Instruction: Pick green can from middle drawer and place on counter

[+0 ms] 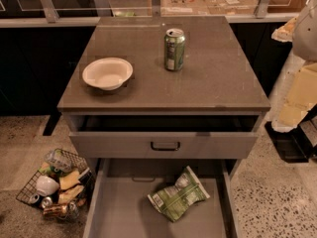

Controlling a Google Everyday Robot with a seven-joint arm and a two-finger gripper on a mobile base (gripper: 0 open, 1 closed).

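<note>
The crumpled green-and-white foil snack bag (178, 194) lies flat on the floor of the wide grey middle drawer (119, 212), which stands open, with the bag right of the middle. Above it, a grey drawer front with a small black handle (165, 146) is slightly ajar. The smooth grey-brown worktop (218, 78) carries an upright green aluminium soda can (174, 49) and a white bowl (107, 73), well apart. The pale claw (292, 114) hangs at the right edge, beside the cabinet, far from the bag; it is wide open.
</note>
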